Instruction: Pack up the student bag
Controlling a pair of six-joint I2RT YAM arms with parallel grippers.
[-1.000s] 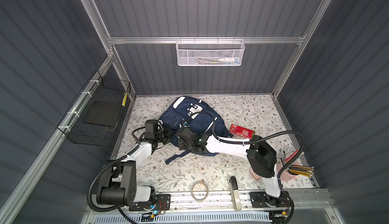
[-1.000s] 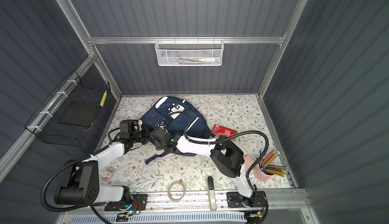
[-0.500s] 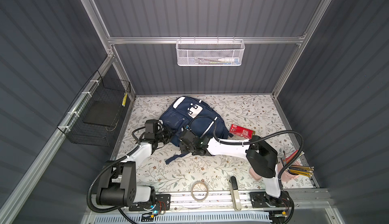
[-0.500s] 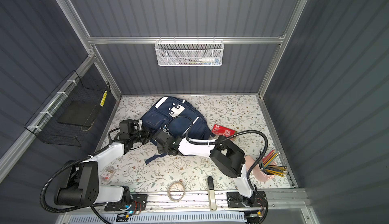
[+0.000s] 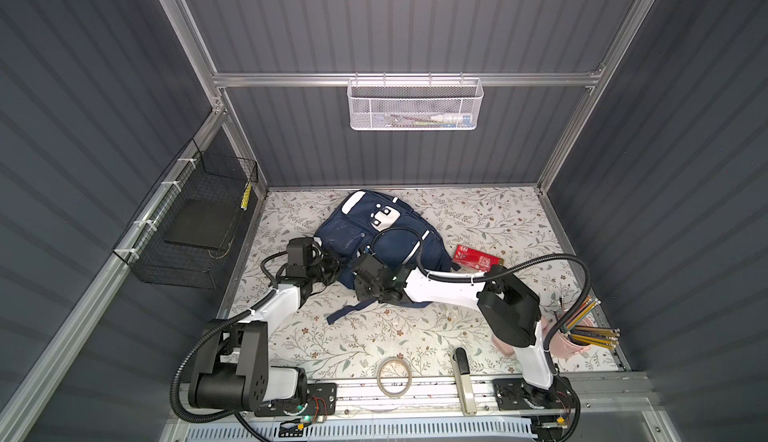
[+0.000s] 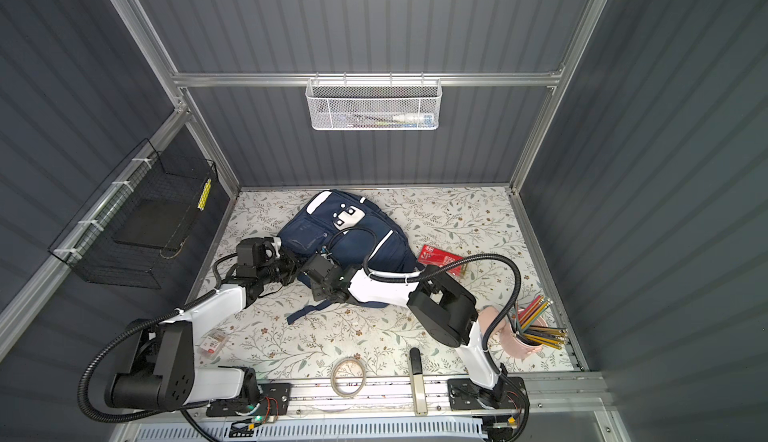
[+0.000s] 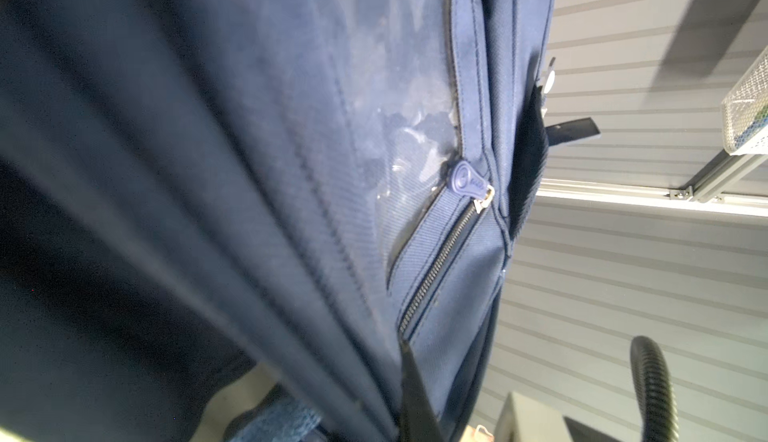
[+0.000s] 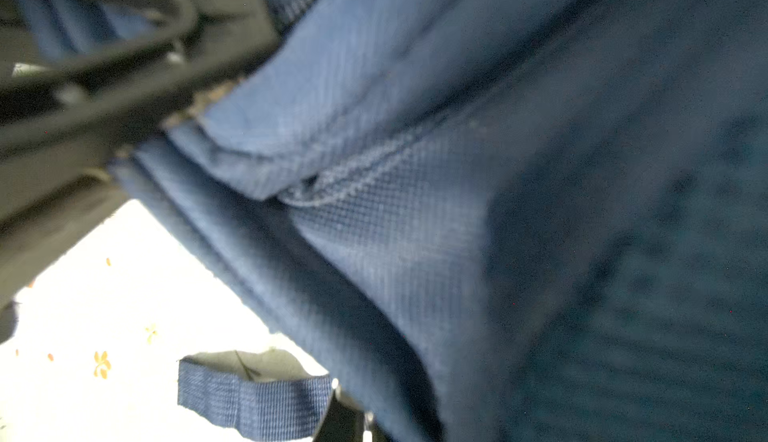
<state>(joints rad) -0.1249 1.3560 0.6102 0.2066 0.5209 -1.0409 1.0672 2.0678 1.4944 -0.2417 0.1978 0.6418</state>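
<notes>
We had both top views from one head mounted high at the front, side by side, looking down and inward across the table to the back wall. They stood far off and shared nearly everything: the bag, the white basket and the whole floor. The left wrist view sat close against the bag's side, facing up along it toward the wall and that basket. The right wrist view was nearer still, blurred, filled with bag fabric, with a patch of table showing beside it.
</notes>
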